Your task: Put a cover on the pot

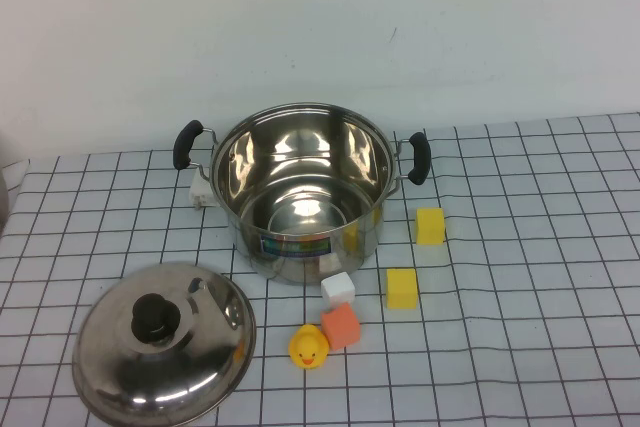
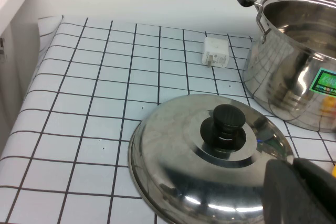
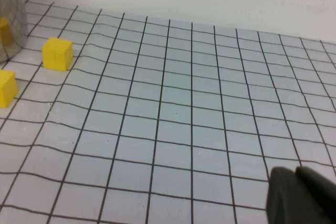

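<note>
The shiny steel pot [image 1: 302, 192] stands open and empty at the table's middle back, with black side handles and a colourful label on its front; it also shows in the left wrist view [image 2: 294, 77]. The domed steel lid [image 1: 165, 352] with a black knob lies on the table at front left, apart from the pot, and fills the left wrist view [image 2: 210, 166]. My left gripper [image 2: 296, 174] is shut and empty, well above the table. My right gripper [image 3: 296, 179] is shut and empty over bare table to the right. Neither gripper shows in the high view.
Two yellow cubes [image 1: 430, 225] [image 1: 402, 287], a white cube [image 1: 338, 289], an orange cube [image 1: 341, 325] and a yellow duck [image 1: 308, 347] lie in front of and right of the pot. A white plug adapter [image 2: 216, 52] lies behind the pot's left handle.
</note>
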